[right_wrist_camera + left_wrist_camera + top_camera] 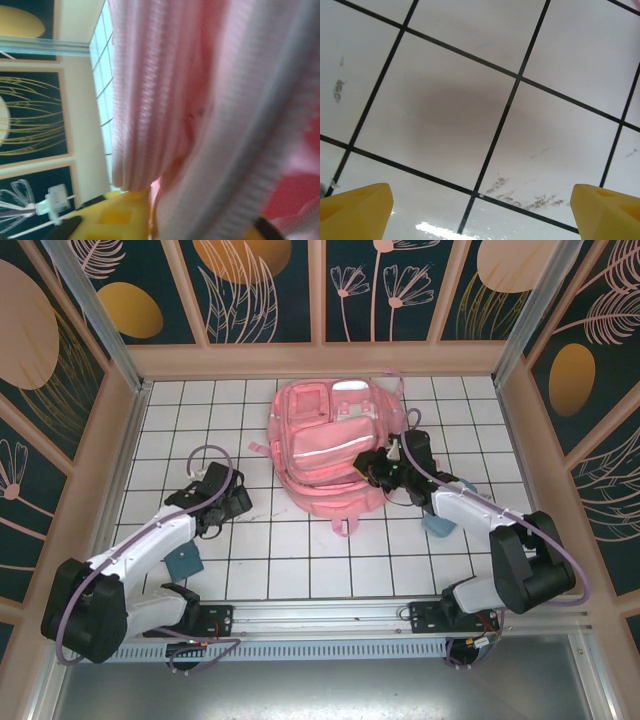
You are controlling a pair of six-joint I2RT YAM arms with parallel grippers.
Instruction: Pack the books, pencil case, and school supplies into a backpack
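1 backpack (318, 435), pink, lying flat mid-table (290, 560), nearer the far edge. 2 arms. Left gripper (236, 503) hangs over bare tiles left of the bag, claw wide open, both yellow fingertips (355, 210) far apart, holding nothing. Right gripper (373, 468) is at the bag's right side, with pink fabric and the zipper strip (250, 150) against its fingers. Clamped or loose: can't tell.

a white surface (300, 560) with black lines making squares. dark walls (265, 300) with painted leaves and flowers.
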